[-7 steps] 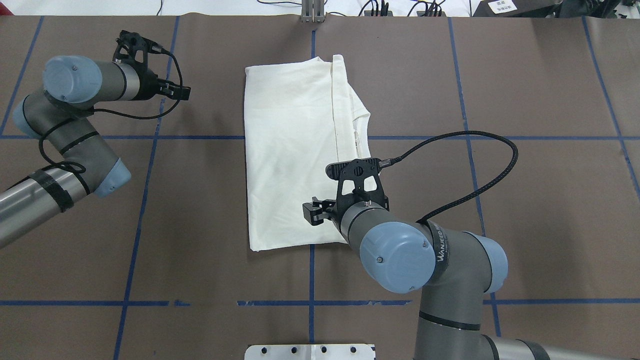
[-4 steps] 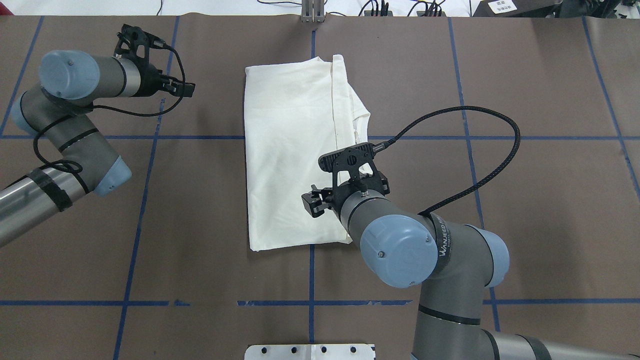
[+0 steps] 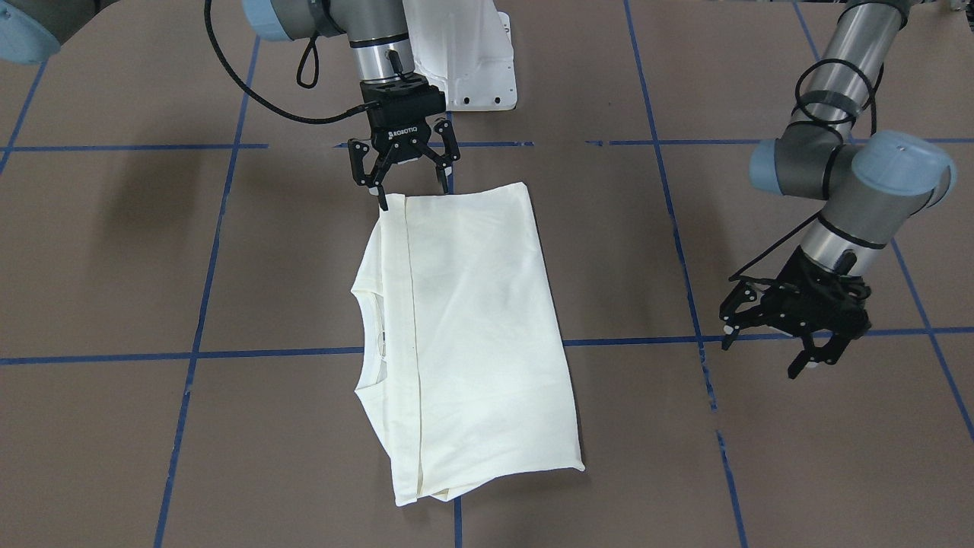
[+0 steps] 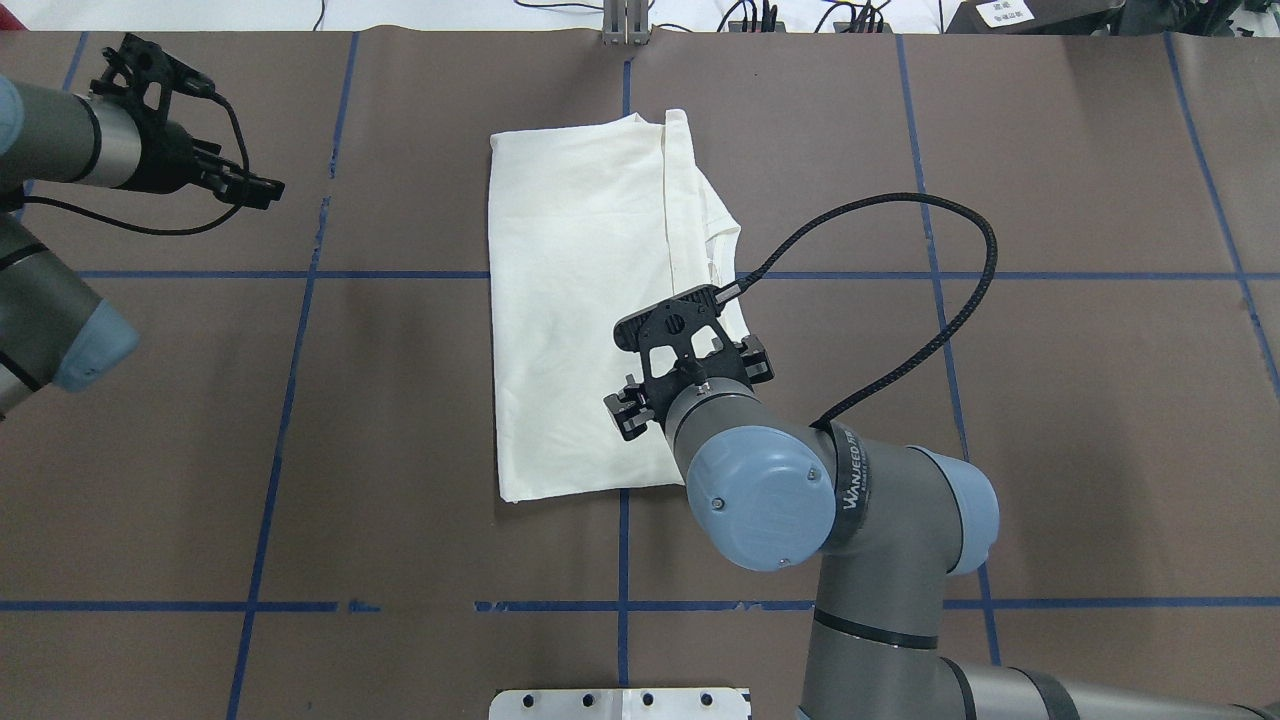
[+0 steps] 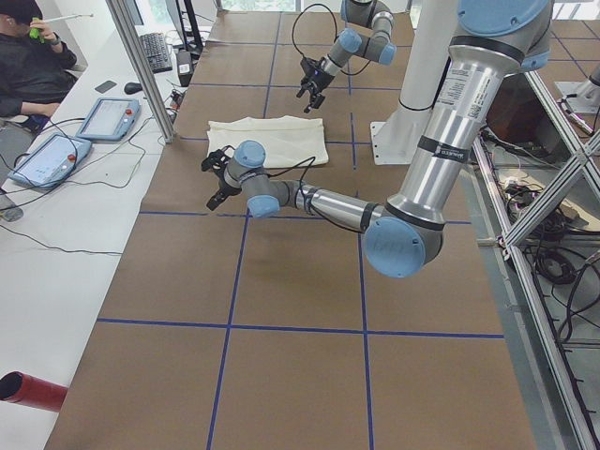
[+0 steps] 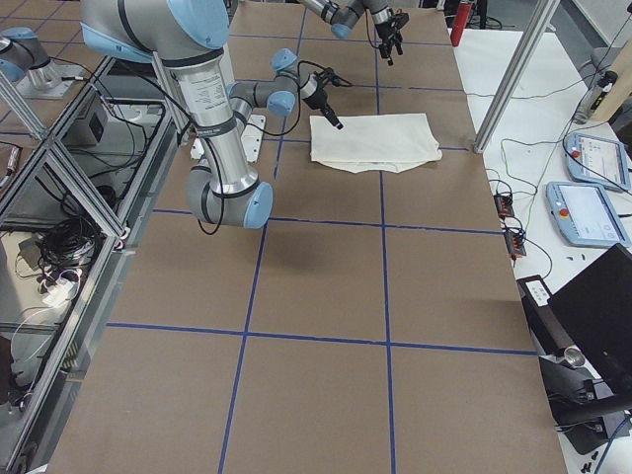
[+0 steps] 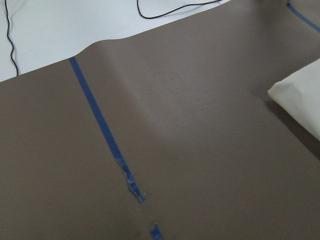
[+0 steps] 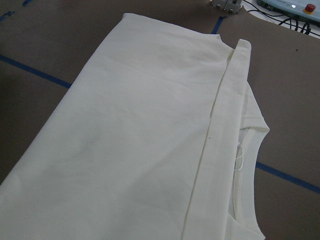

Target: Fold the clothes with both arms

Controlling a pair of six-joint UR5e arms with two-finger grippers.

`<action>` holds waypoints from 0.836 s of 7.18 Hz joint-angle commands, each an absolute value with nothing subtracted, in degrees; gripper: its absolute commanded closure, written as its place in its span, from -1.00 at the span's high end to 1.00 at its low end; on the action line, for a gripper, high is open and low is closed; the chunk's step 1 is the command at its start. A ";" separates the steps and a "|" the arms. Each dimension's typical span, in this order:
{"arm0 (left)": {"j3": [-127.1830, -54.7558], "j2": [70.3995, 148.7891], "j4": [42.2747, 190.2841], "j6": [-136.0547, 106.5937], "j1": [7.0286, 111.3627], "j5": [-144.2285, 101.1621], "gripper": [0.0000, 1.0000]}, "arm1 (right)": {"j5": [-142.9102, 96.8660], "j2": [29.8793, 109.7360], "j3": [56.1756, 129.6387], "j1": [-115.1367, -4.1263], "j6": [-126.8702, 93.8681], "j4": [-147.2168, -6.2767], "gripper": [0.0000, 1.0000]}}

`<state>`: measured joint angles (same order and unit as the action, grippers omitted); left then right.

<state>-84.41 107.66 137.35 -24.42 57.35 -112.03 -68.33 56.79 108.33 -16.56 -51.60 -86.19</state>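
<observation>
The clothes are one cream shirt [image 4: 580, 300], folded into a long rectangle with its plain side up, in the middle of the table [image 4: 1050, 400]. It also shows as the shirt [image 3: 472, 327] and close up as the shirt [image 8: 150, 140], with the neckline peeking out at one side. My right gripper [image 3: 413, 190] is open and points down over the shirt's edge nearest the robot base, one fingertip [image 3: 383, 202] at its corner. It holds nothing. My left gripper [image 4: 262, 190] [image 3: 761, 352] is open and hovers well off the shirt's side, over bare table.
Blue tape lines [image 4: 300, 400] grid the brown table cover. The white pedestal base [image 3: 472, 61] sits at the robot's edge. A metal post [image 4: 625, 25] and cables lie at the far edge. A person [image 5: 28, 56] sits at a side bench with tablets.
My left arm has drawn back, away from the shirt, toward the table's left end. My right gripper has turned and shifted slightly farther over the shirt's near end. The shirt has not moved.
</observation>
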 commanded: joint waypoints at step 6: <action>-89.74 104.85 133.59 -21.09 57.74 -112.59 1.00 | -68.55 54.22 101.43 -11.35 -30.50 -93.60 0.79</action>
